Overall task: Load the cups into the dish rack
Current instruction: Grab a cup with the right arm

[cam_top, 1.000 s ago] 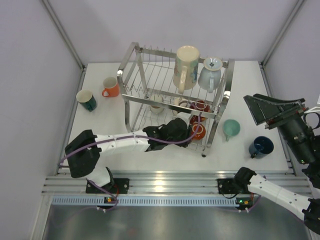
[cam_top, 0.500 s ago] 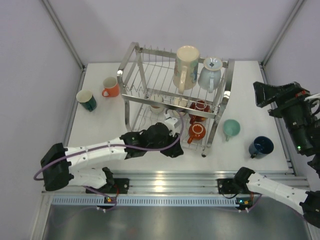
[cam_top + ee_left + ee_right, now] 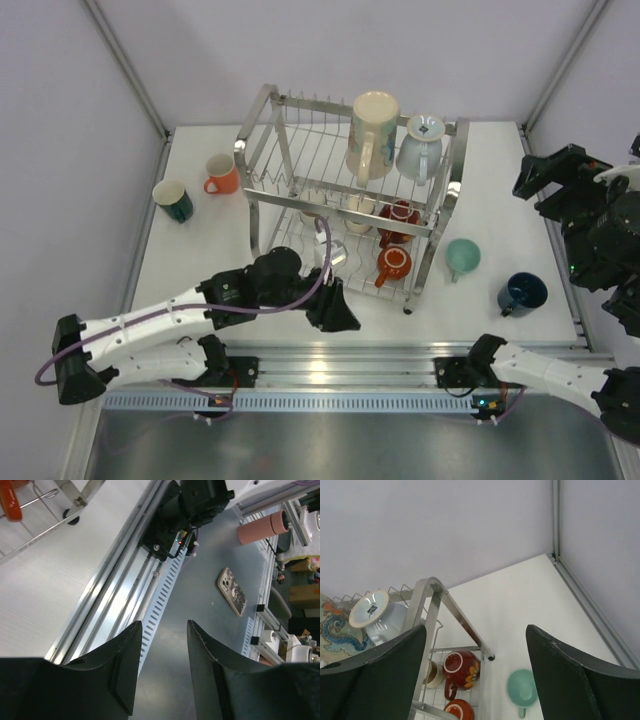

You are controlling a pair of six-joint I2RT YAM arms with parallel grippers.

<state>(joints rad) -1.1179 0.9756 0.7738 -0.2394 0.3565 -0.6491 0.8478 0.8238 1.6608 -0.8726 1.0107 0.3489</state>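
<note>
Between placements: left gripper (image 3: pixel 164 625) hangs empty, jaws apart, beside the dish rack (image 3: pixel 254 118); right gripper (image 3: pixel 475 630) is wide apart, empty. Next: reach with the left one, probably into the rack's lower shelf.

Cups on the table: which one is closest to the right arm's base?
The navy cup, on the table's near right, just outside the mint cup. The orange cup and dark teal cup stand left of the dish rack.

Dish rack (image 3: pixel 310 145) — shiny metal wire; cups (image 3: pixel 462 257) — glossy ceramic; table (image 3: pixel 200 250) matt white.
</note>
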